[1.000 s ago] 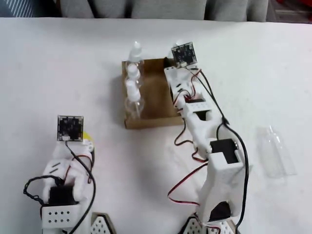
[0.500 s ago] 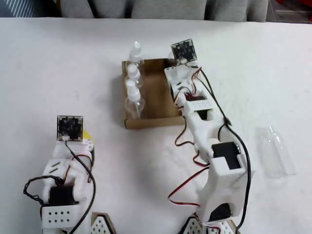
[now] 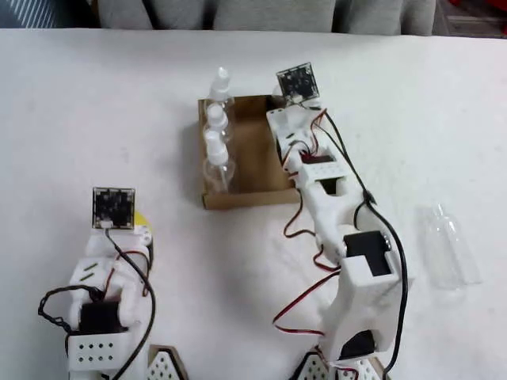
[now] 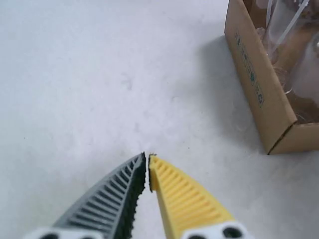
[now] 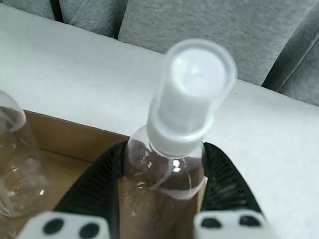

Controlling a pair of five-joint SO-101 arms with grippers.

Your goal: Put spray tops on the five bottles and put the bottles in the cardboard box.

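So the right hand [image 5: 164, 172] is clamped around a capped bottle [image 5: 175, 142], standing upright right at the far right corner of the cardboard box [image 3: 245, 198]. I can't tell if its base is inside the wall or over the rim. I'd guess the open floor of the box, down and inward from that corner, is where it goes. Three capped bottles [image 3: 215, 142] line the box's left wall. The left hand [image 4: 148, 164] is pinched shut on nothing, parked off the box's near-left corner. One uncapped bottle [image 3: 450, 249] lies well off the box's right side.
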